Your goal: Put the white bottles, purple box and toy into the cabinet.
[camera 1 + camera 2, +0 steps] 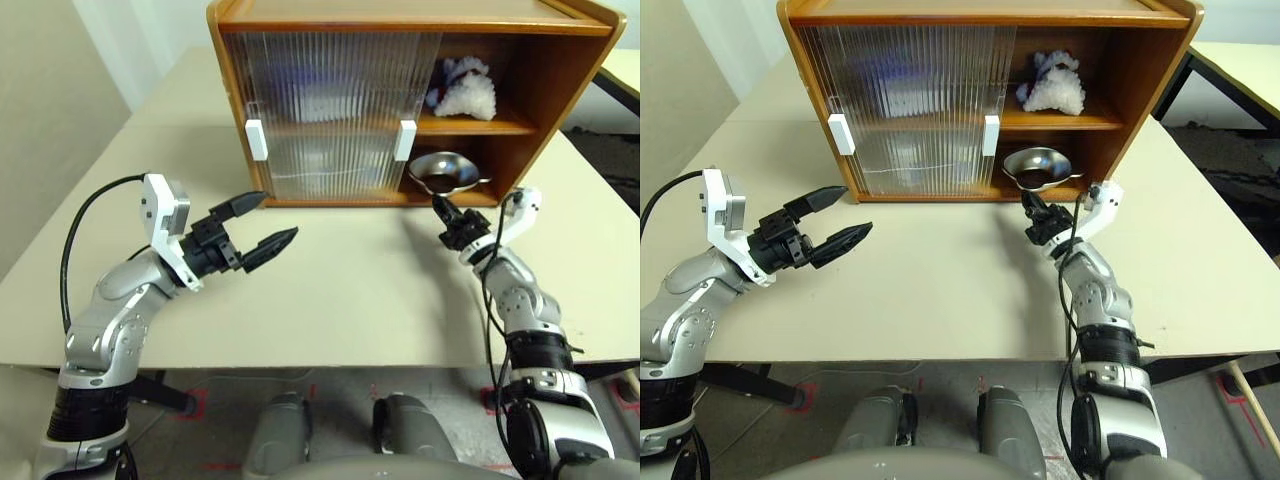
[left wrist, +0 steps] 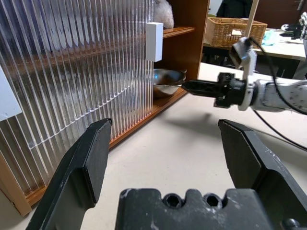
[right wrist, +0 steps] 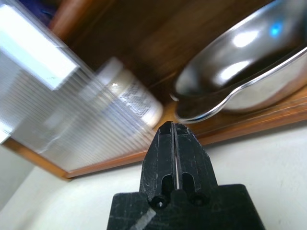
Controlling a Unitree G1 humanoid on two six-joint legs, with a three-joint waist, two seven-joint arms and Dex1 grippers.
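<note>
Right tool [image 1: 441, 208] pinched fully closed, empty, just in front of the cabinet [image 1: 560, 90] lower shelf opening. Left tool [image 1: 262, 222] wide, empty, facing the sliding door handle [image 1: 256, 139]. Toy [image 1: 462, 88] on upper shelf; door handle [image 1: 405, 140] lies just left of right tool, the nearer arm.

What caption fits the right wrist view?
Shut right gripper in front of the steel bowl on the cabinet's lower shelf.

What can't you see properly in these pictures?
- Things behind the ribbed doors: in the head views just pale and bluish blurs, so the purple box cannot be told.
- Bottle: the right wrist view shows one, blurred and half behind a door; its label is unreadable, and a second cannot be made out.
- Toy: on the top shelf, too small to make out its scarf or hat.
- Bowl: its inside is in shadow.
</note>
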